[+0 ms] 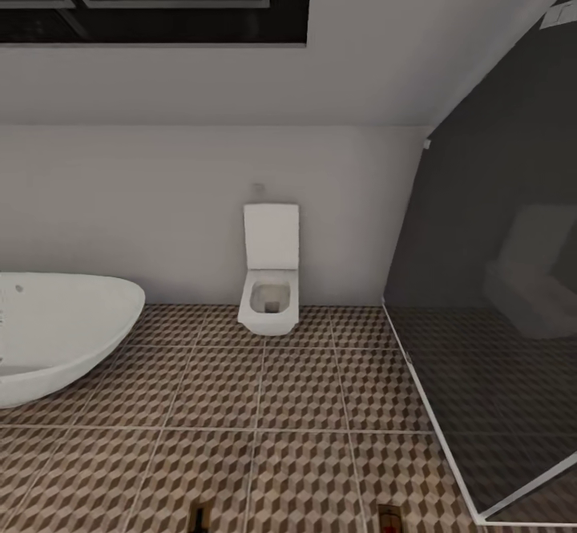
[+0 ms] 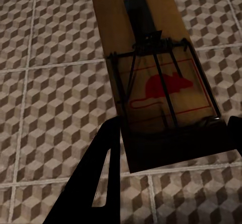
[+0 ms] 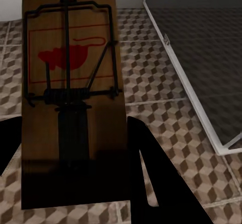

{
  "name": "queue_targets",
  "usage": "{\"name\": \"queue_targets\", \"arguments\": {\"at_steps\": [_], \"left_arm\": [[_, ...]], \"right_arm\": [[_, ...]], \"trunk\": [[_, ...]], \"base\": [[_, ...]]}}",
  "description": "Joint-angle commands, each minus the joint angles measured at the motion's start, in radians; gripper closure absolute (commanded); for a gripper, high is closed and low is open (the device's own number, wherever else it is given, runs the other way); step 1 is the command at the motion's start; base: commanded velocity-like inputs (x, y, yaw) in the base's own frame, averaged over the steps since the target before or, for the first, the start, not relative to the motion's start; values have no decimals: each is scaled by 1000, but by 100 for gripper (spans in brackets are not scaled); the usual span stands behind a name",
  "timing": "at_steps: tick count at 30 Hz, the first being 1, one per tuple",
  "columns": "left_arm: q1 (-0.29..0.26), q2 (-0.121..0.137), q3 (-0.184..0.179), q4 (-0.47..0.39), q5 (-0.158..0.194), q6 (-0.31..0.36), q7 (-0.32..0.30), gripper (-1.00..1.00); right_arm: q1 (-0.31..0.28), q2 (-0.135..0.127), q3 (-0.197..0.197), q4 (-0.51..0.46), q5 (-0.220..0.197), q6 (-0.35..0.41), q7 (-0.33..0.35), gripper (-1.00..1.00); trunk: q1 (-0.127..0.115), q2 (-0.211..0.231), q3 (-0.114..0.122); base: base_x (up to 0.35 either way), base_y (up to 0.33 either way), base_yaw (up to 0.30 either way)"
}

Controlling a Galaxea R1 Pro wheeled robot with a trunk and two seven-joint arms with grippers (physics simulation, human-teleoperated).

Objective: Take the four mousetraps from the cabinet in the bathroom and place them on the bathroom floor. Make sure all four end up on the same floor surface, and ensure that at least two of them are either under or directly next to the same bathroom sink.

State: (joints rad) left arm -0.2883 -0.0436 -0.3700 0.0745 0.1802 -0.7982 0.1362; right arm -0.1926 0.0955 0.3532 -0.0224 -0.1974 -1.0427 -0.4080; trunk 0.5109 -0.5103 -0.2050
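Note:
In the left wrist view, a brown wooden mousetrap [image 2: 151,77] with dark metal parts and a red mouse print is gripped at one end by my left gripper [image 2: 166,148], held above the cube-patterned bathroom floor [image 2: 55,82]. My right gripper [image 3: 75,153] is shut on a second mousetrap [image 3: 70,82] the same way. The far ends of both traps peek in at the bottom edge of the head view, one [image 1: 200,516] on the left and one [image 1: 390,518] on the right. The cabinet and the bathroom sink are out of view.
A white bathtub [image 1: 56,333] stands at the left. A small white boxy unit with a raised lid [image 1: 269,296] sits against the far wall. A dark glass shower partition [image 1: 497,292] with a white base rail closes off the right. Tiled floor [image 1: 264,405] lies between them.

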Motion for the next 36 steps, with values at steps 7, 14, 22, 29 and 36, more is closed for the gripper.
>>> {"name": "queue_targets", "arguments": {"at_steps": [7, 14, 22, 29, 36], "left_arm": [[-2, -1, -9, 4, 5, -5, 3, 100], [-2, -1, -9, 4, 5, -5, 3, 100], [-2, -1, -9, 4, 5, -6, 3, 100], [-2, -1, -9, 4, 5, -5, 3, 100], [-2, -1, -9, 4, 5, -6, 3, 100]], "right_arm": [[-1, -7, 10, 2, -10, -5, 5, 100], [-1, -8, 10, 2, -10, -5, 6, 100], [-1, -8, 10, 2, -10, -5, 5, 100], [-1, -8, 10, 2, -10, -5, 5, 100], [-1, -8, 10, 2, -10, -5, 5, 100]], "trunk": [[0, -2, -2], [0, -2, -2], [0, -2, -2], [0, -2, -2], [0, -2, -2]], "base": [[0, 103, 0], [0, 7, 0], [0, 0, 0], [0, 0, 0], [54, 29, 0]]}}
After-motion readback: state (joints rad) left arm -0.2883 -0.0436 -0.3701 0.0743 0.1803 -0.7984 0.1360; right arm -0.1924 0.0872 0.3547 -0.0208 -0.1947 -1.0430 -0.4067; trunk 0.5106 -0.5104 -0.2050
